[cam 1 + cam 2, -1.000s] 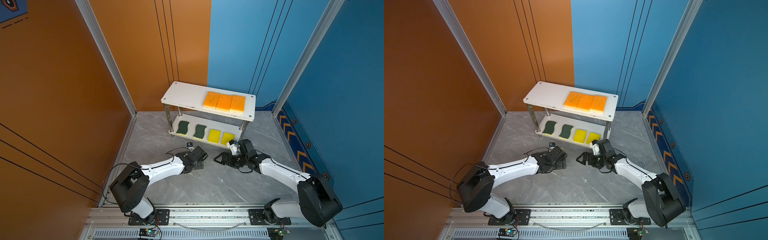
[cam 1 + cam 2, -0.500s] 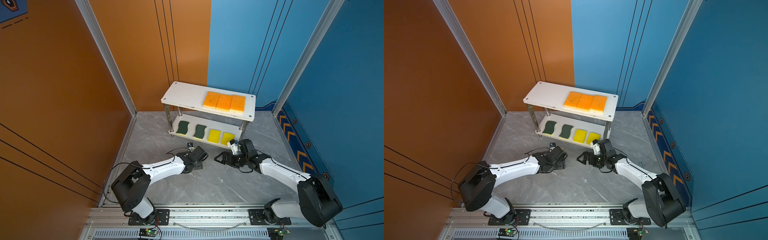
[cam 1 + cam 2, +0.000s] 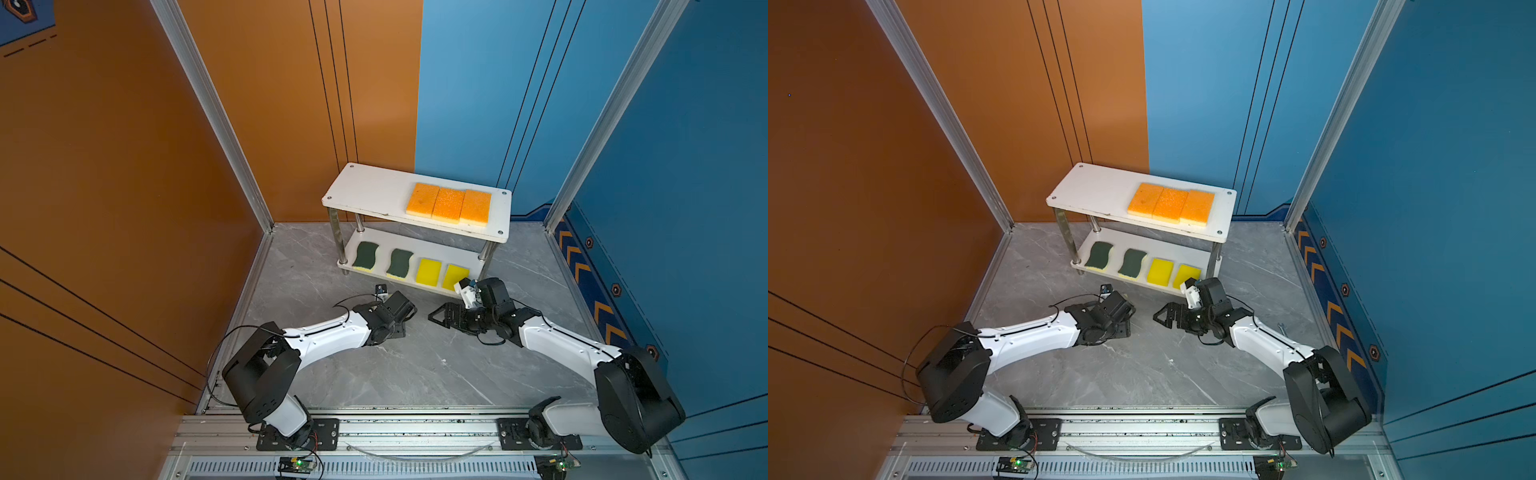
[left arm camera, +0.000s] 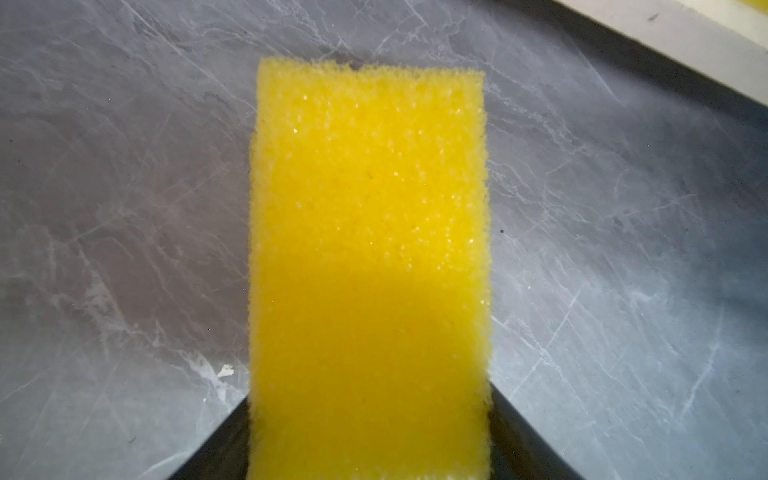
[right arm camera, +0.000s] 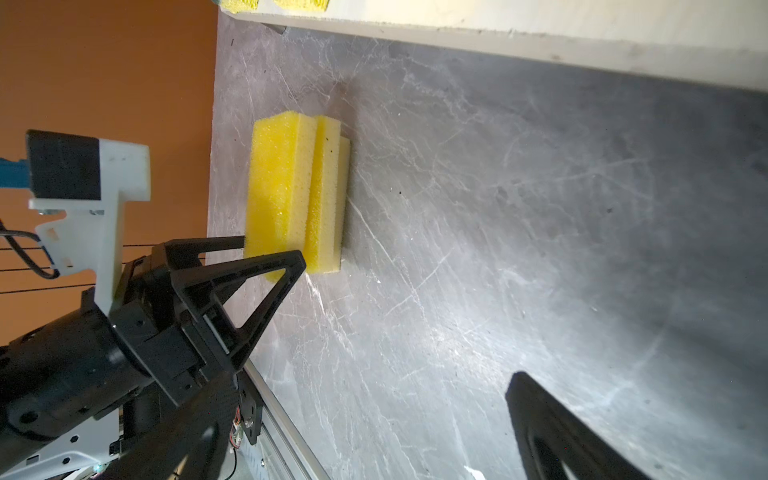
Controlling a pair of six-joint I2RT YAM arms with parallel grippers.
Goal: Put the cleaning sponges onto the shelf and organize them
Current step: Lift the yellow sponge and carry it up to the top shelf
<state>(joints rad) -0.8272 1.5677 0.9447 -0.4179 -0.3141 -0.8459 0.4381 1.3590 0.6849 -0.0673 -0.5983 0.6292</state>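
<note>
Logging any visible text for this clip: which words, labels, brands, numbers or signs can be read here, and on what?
None: no readable text in any view.
Orange sponges, yellow sponge, shelf: no print.
Right wall: only orange chevrons and hexagon marks.
Small boards at the front rail: too small to read.

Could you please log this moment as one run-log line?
left gripper: jaws around yellow sponge, grip unclear | right gripper: open, empty | shelf: seven sponges placed

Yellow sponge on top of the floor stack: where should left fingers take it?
Grip the top yellow sponge by its long side faces, at the end nearest the left arm, from above: it lies flat, sides exposed above the lower sponges.
</note>
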